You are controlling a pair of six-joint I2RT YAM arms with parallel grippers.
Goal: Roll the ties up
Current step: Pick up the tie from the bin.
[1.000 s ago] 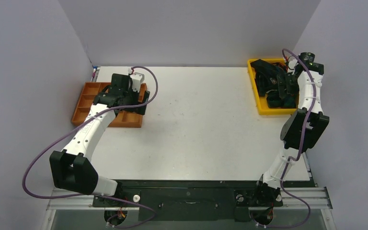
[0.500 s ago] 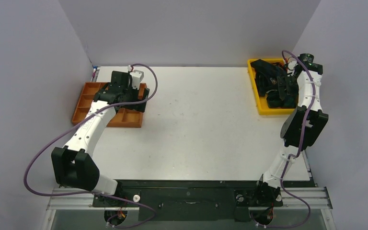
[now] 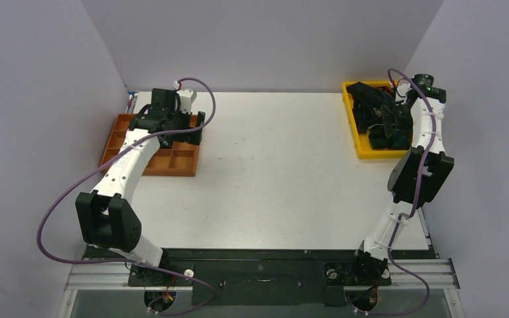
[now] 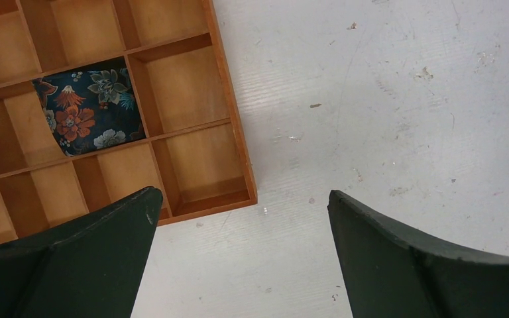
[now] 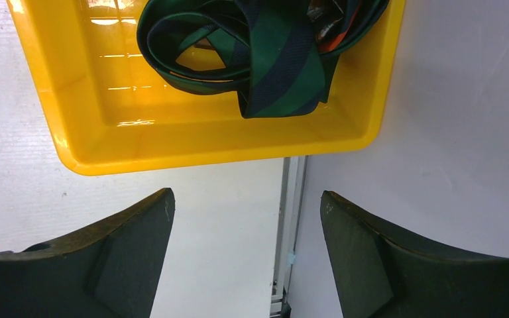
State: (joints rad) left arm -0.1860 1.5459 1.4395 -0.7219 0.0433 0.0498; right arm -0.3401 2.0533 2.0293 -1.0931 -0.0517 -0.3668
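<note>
From above, a yellow plastic tray (image 3: 356, 136) at the far right of the white desk (image 3: 272, 179) holds a dark tangle of fabric ties (image 3: 371, 106), with the right gripper (image 3: 392, 126) over it. At far left, the left gripper (image 3: 195, 129) hovers by an orange-brown wooden compartment tray (image 3: 172, 164).

In the left wrist view, the left gripper (image 4: 242, 199) is spread wide and empty above the wooden tray's corner. A navy floral fabric bundle (image 4: 83, 116), probably a rolled tie, sits in one compartment.

In the right wrist view, the right gripper (image 5: 246, 199) is spread wide and empty over the yellow rim. A green-and-navy striped tie (image 5: 278, 59) lies looped inside. It looks soft, light and slippery, so pinching one flat end should free it.
</note>
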